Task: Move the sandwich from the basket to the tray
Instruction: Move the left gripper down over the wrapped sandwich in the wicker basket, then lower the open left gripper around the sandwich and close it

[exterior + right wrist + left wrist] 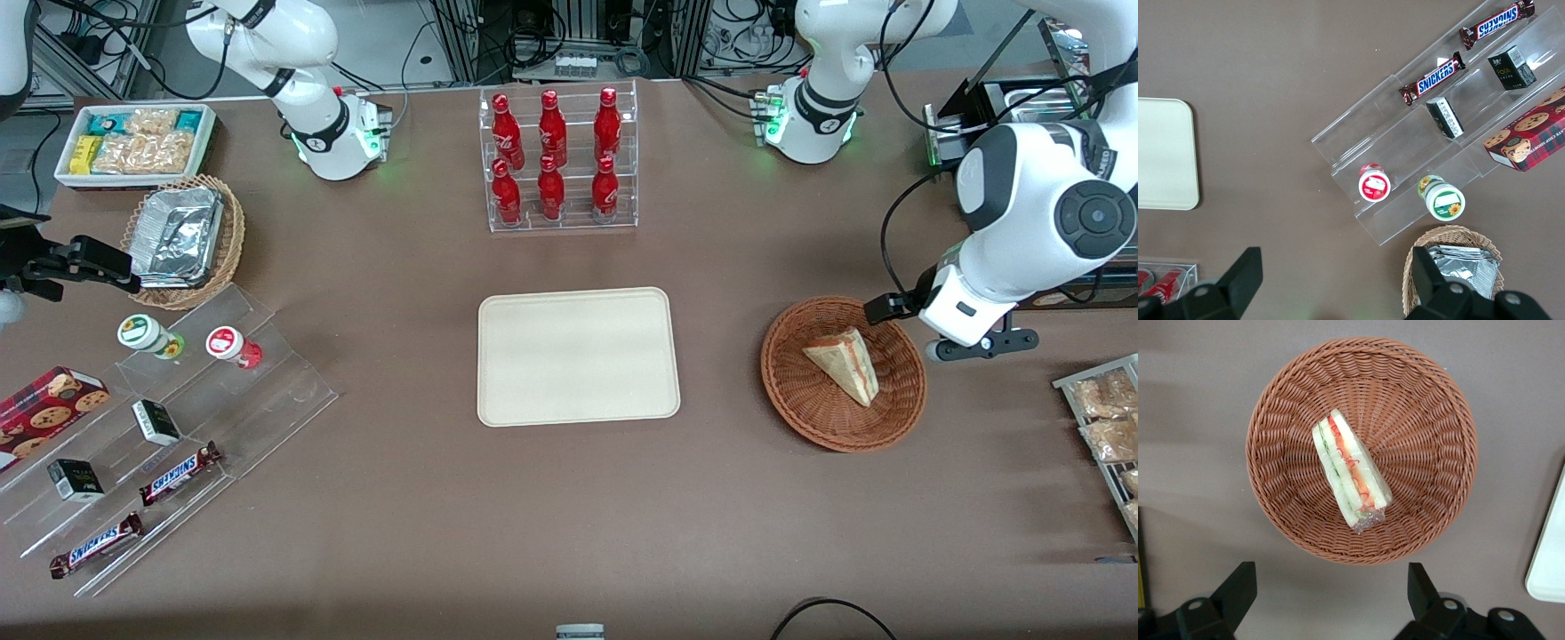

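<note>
Front view shows the brown table (373, 516) as the widest surface, with the cream tray (579, 356) flat at its middle, bare and ready to receive. Nearer the working arm's end sits the reddish-brown wicker basket (843, 373), well apart from the tray with open tabletop between them. Farther from the camera than the tray, a clear rack of red bottles (556, 158) stands upright; it lies off the straight line from basket to tray, so it should not hinder a carry.

Inside the basket lies the sandwich (845, 363), a wrapped wedge resting on its edge near the bowl's middle, its filling edge turned upward and sideways. In the wrist view the sandwich (1350, 468) runs slantwise across the weave of the basket (1431, 400), red and green layers showing along its long edge. That slant matters, I judge: the fingers would need to close across the bread faces, not along the wedge's length.

Above the basket's rim, toward the working arm's end, the left gripper (893, 307) hangs clear of the weave. Its fingers (1238, 587) are spread wide and hold nothing. The grasp has not begun; a descent over the wedge looks to be the next need.
</note>
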Robot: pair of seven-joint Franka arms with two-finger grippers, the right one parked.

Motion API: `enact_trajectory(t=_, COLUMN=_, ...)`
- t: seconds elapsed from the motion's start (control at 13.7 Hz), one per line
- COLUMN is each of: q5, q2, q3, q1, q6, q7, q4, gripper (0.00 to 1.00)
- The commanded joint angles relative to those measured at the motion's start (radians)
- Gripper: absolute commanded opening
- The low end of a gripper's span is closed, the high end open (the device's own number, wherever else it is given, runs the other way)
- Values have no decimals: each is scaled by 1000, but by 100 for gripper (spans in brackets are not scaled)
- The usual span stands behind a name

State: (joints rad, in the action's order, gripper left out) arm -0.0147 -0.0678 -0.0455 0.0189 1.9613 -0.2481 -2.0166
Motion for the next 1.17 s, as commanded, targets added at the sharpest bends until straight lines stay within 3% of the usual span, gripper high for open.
enact_trajectory(t=0.0, q5=-10, q2=0, q3=1, q1=7, q6=108, q7=-162, q4=-69, gripper=100)
enact_trajectory(t=0.44, q5=-10, q2=-27, q3=-1, q1=23, q6=312, q7=-462, q4=-168, gripper=100)
enact_trajectory(t=1.1, q5=-14, q2=-99, q3=-1, q1=36, q6=442, q7=-551, q4=-203, gripper=100)
